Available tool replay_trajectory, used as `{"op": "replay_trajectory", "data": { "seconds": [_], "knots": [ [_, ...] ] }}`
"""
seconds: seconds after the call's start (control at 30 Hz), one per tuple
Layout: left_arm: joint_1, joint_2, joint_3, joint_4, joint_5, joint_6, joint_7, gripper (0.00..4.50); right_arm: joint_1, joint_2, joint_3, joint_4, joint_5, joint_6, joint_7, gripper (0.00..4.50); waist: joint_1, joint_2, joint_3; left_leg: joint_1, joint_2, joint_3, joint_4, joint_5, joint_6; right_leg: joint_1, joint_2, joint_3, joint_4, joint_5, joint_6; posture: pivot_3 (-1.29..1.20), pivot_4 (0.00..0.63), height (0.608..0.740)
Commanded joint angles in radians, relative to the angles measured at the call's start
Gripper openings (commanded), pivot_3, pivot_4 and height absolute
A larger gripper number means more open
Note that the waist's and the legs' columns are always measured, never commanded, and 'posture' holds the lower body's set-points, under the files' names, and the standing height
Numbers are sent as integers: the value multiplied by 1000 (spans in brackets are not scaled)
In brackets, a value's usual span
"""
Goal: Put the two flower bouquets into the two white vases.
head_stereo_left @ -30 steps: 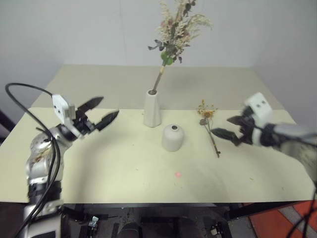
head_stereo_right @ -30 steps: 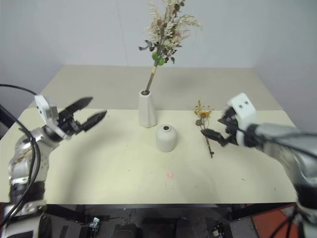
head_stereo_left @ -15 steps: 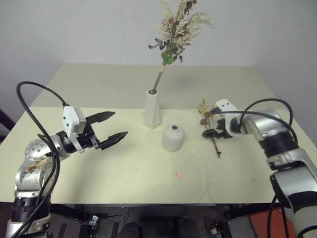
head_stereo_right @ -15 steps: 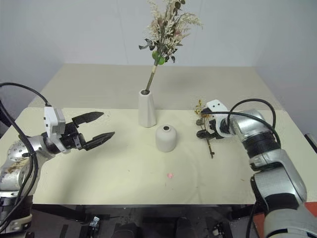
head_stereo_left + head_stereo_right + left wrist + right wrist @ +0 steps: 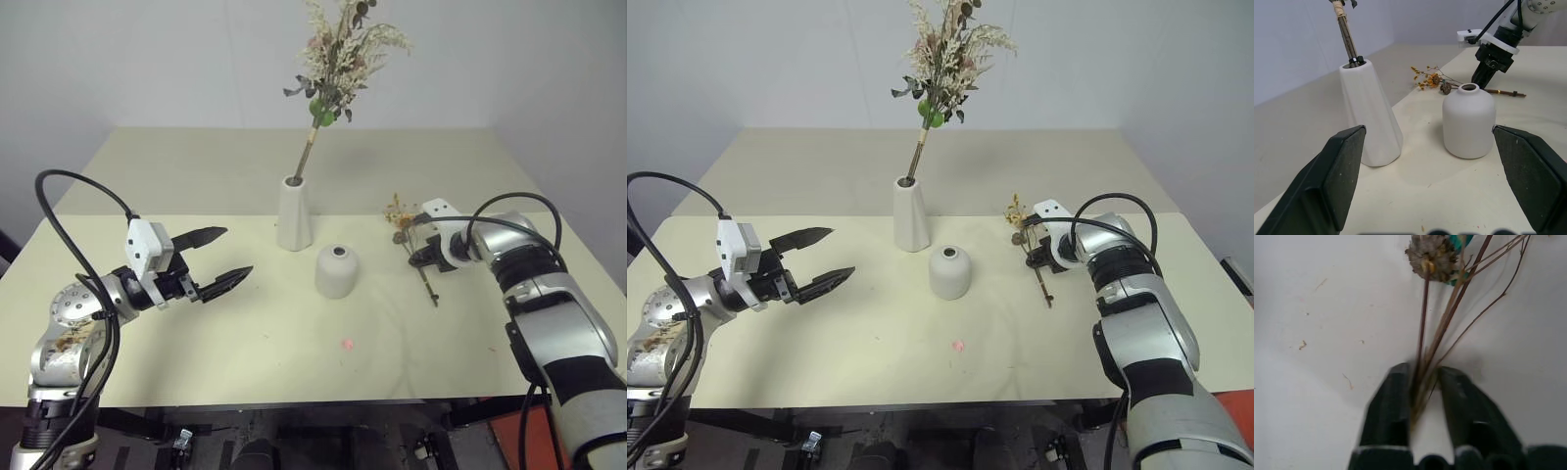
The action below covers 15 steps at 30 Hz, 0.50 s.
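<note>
Your thin sprig (image 5: 419, 257) lies flat on the tabletop (image 5: 245, 333), flowers toward the far edge, stem end toward you, right of the short vase (image 5: 338, 271). The right wrist view shows your right hand (image 5: 1425, 391) pinching its stems. Your left hand (image 5: 217, 257) hangs spread wide, holding nothing.

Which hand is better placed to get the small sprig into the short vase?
The right hand: its fingers are closed on the thin sprig lying right of the short vase. The left hand hangs open, apart from both.
</note>
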Motion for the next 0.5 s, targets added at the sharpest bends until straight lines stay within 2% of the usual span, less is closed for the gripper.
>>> {"op": "replay_trajectory", "data": {
  "seconds": [0.03, 0.2, 0.27, 0.37, 0.43, 0.5],
  "knots": [
    [1, 17, 10, -34, 1, -29, 3, 4500, -17, -5, -46, 14, -24, -11, -6, 20, 0, 0, 0, 0, 0, 0, 0, 0, 0, 0, 0, 0, 0, 0, 0, 0, 150, 740],
    [-15, 28, 3, -28, 5, -31, -9, 4500, 38, -30, -161, -134, 1, -2, -82, 20, 0, 0, 0, -1, 0, 0, 0, 0, 0, -1, 0, 0, 0, 0, 0, 0, 150, 740],
    [-32, 38, 6, -16, -1, -25, -14, 4500, 144, -11, -319, -386, 52, -87, -203, 20, 1, 0, 0, -2, 0, 0, -1, 0, 0, -3, 0, 0, 1, 0, 0, 0, 150, 740],
    [-51, 52, 9, 2, -15, -16, -29, 4500, 314, 77, -491, -774, 107, -241, -351, 20, 3, 0, 0, -9, 0, -1, 0, 0, 0, -9, 0, 0, 8, 0, 0, 0, 150, 740],
    [-62, 60, 8, 14, -25, -6, -42, 4500, 391, 147, -512, -936, 84, -395, -436, 20, 0, 0, 0, -13, 0, 0, 0, 1, -1, -16, -1, 1, 12, 0, 0, 0, 150, 740],
    [-79, 62, 4, 31, -29, -1, -52, 4500, 416, 262, -546, -1061, 182, -424, -466, 20, -6, 1, 0, -16, -1, 0, 1, 2, -3, -20, -1, 2, 15, 0, 0, 0, 150, 740]
  ]
}}
